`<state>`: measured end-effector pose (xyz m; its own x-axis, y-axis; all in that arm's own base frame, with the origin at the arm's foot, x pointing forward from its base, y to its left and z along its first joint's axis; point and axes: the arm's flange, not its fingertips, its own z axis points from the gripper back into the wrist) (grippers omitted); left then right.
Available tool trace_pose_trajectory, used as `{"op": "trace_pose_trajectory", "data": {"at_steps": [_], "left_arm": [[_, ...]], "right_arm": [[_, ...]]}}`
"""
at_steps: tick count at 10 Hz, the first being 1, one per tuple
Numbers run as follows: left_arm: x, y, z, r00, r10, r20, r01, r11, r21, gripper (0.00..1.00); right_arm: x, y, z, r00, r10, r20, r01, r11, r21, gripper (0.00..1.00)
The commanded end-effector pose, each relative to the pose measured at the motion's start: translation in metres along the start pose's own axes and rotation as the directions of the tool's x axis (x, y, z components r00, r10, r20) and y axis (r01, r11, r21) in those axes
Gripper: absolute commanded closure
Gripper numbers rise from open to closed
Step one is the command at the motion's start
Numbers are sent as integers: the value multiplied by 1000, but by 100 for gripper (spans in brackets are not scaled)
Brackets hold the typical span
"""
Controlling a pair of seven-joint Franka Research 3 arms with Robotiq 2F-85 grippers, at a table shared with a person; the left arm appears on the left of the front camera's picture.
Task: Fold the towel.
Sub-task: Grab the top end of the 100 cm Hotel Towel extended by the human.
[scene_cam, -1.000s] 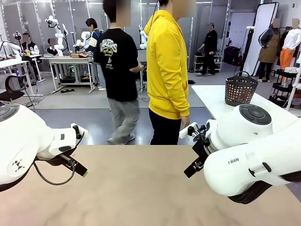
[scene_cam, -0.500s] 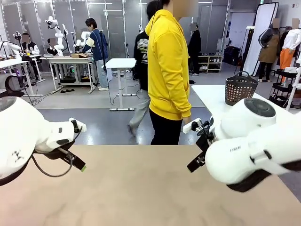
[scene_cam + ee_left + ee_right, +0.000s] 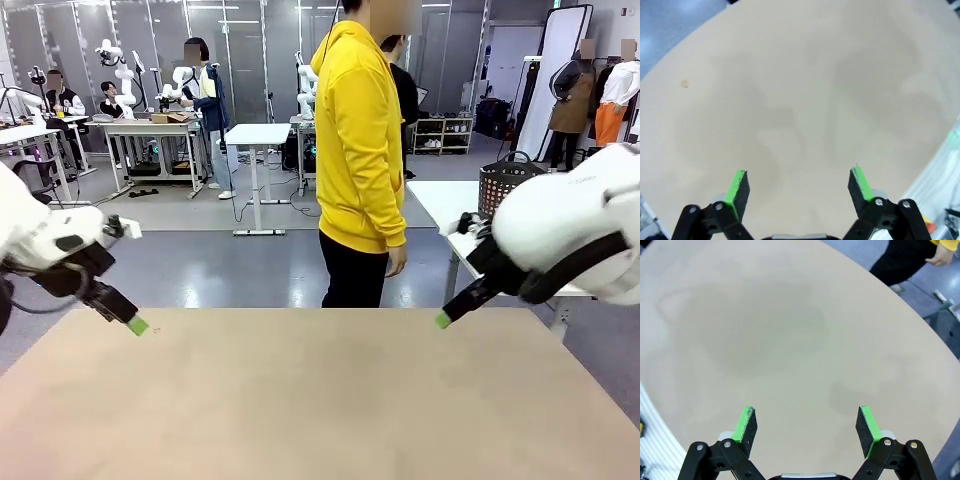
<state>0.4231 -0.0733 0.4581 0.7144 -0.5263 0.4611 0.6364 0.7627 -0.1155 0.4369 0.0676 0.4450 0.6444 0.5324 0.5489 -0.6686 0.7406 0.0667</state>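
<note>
The towel is out of view. My left gripper (image 3: 135, 323) hangs open over the far left corner of the tan table (image 3: 320, 400), its green pads tilted down. My right gripper (image 3: 443, 319) hangs open over the far right corner. In the left wrist view the left gripper (image 3: 799, 172) has its jaws spread wide above bare tabletop (image 3: 800, 90), with nothing between them. The right wrist view shows the right gripper (image 3: 806, 410) the same way, wide apart over bare tabletop (image 3: 770, 330).
A person in a yellow hoodie (image 3: 358, 140) stands at the table's far edge, arms down. Behind on the right a white table (image 3: 440, 200) carries a dark basket (image 3: 505, 190).
Both arms have pulled back and outward, the left one to the left and the right one to the right, baring more of the table. Both grippers stay open. People behind have walked past.
</note>
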Motion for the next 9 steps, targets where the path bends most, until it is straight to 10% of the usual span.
{"op": "trace_pose_trajectory", "data": {"at_steps": [1, 6, 9], "left_arm": [[-14, 35, 28, 998, 60, 14, -56, 979, -195, 0], [-104, 122, 30, 951, 307, 35, -216, 743, -634, 0], [-177, 172, 29, 834, 536, 133, -218, 541, -812, 0]], "right_arm": [[-23, -46, 12, 994, -108, 1, 106, 975, 198, 0], [-126, -146, 46, 857, -515, -12, 394, 639, 661, 0], [-183, -169, 50, 780, -623, -53, 435, 480, 762, 0]]}}
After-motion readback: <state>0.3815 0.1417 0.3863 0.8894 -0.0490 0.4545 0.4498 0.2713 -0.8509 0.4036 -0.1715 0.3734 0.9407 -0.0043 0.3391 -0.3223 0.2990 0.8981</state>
